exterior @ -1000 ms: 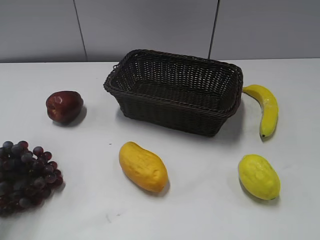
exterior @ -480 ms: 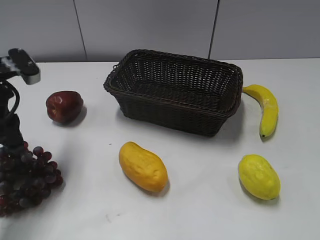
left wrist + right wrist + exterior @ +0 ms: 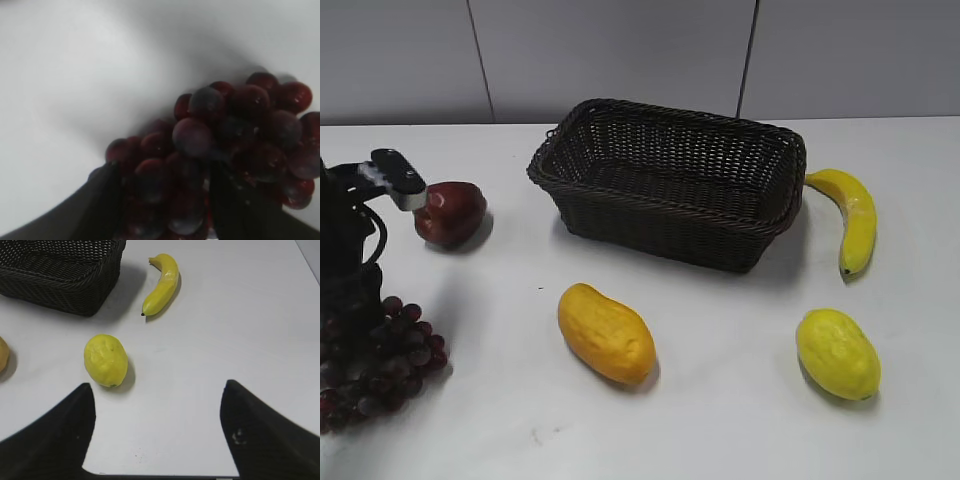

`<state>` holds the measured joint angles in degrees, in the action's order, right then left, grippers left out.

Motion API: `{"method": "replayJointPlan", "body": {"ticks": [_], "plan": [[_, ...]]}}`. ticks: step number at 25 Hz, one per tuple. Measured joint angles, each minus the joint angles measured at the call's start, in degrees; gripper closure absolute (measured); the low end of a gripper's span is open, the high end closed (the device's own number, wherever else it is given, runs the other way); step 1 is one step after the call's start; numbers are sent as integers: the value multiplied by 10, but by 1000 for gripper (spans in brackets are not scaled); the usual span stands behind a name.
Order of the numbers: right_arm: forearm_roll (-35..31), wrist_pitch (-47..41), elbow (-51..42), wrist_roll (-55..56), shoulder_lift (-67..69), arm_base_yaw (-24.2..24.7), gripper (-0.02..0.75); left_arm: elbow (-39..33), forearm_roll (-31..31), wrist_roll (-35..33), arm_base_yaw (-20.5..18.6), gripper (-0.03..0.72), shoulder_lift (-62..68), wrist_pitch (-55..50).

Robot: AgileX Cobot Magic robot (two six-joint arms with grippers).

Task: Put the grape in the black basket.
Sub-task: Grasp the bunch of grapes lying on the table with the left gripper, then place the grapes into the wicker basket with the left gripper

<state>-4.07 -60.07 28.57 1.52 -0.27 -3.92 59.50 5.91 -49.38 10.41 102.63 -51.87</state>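
Observation:
The grape (image 3: 395, 350), a bunch of dark purple-red berries, lies on the white table at the front left. My left gripper (image 3: 350, 305) has come down onto it from above. In the left wrist view its two dark fingers (image 3: 165, 200) stand open around the near part of the grape (image 3: 225, 125), with berries filling the gap between them. The black basket (image 3: 660, 225) stands empty at the back centre, well to the right of the grape. My right gripper (image 3: 155, 390) is open and empty above bare table. It does not show in the exterior view.
A dark red apple (image 3: 455, 212) sits just behind the left arm. A yellow mango (image 3: 605, 333) lies front centre, a lemon-yellow fruit (image 3: 837, 352) front right (image 3: 105, 360), and a banana (image 3: 852, 215) (image 3: 161, 284) right of the basket.
The left arm came into view from the left and dropped down onto the grape bunch. The bunch, the other fruit and the basket have not moved.

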Motion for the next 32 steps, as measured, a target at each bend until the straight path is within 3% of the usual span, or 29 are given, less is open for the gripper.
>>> {"method": "replayJointPlan", "body": {"ticks": [2, 7, 14, 25, 29, 32], "plan": [[0, 0, 0, 0, 0, 0, 148, 2, 1, 0, 0, 255, 1, -4], [0, 0, 0, 0, 0, 0, 148, 18, 1, 14, 0, 592, 1, -50], [0, 0, 0, 0, 0, 0, 148, 81, 4, 34, 0, 603, -34, -133], [0, 0, 0, 0, 0, 0, 148, 296, 59, 35, 0, 610, -130, -178], [0, 0, 0, 0, 0, 0, 148, 364, 124, 35, 0, 610, -131, -178], [0, 0, 0, 0, 0, 0, 148, 379, 212, 35, 0, 610, -131, -134]]}}
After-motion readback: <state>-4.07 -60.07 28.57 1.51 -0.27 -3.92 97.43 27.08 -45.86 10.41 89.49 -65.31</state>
